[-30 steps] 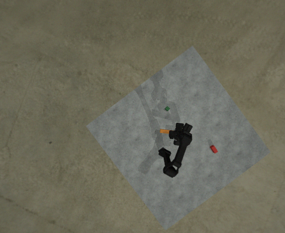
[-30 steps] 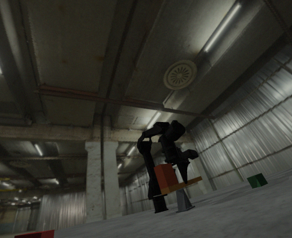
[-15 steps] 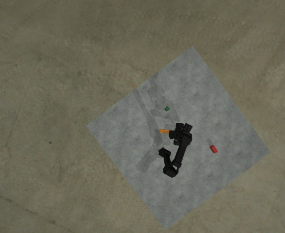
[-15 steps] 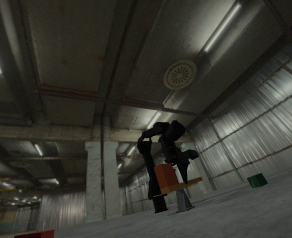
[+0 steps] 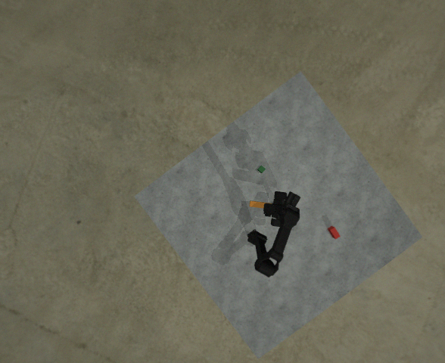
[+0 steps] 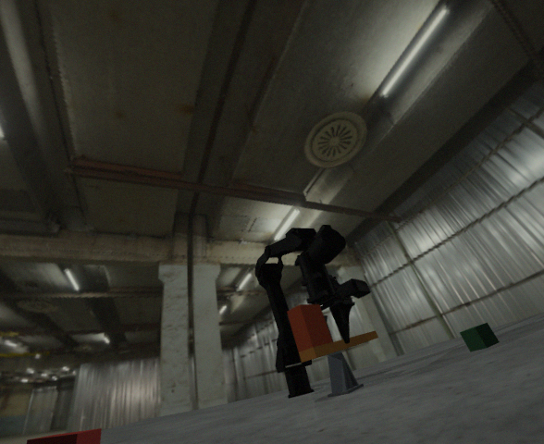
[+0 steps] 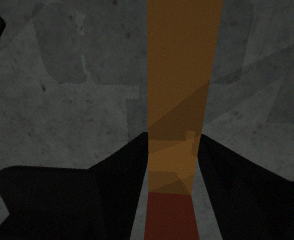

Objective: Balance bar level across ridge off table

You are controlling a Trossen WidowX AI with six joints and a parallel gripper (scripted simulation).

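The orange bar (image 5: 256, 203) (image 6: 364, 338) (image 7: 182, 65) carries a red-orange block (image 6: 309, 326) (image 7: 171, 217) on one end. My gripper (image 6: 346, 339) (image 7: 172, 138) points down and is shut on the bar, beside the block. The grey ridge (image 6: 339, 375) stands on the table under the bar. In the exterior view the bar's underside is at the ridge's top; whether they touch is unclear. Both bar ends are off the table. The ridge is hidden in the top view and cannot be made out in the wrist view.
A green cube (image 5: 261, 169) (image 6: 478, 337) lies on the grey table surface (image 5: 312, 128). A red block (image 5: 334, 232) (image 6: 88, 437) lies on the other side of the arm. The arm's shadow falls across the surface around the bar.
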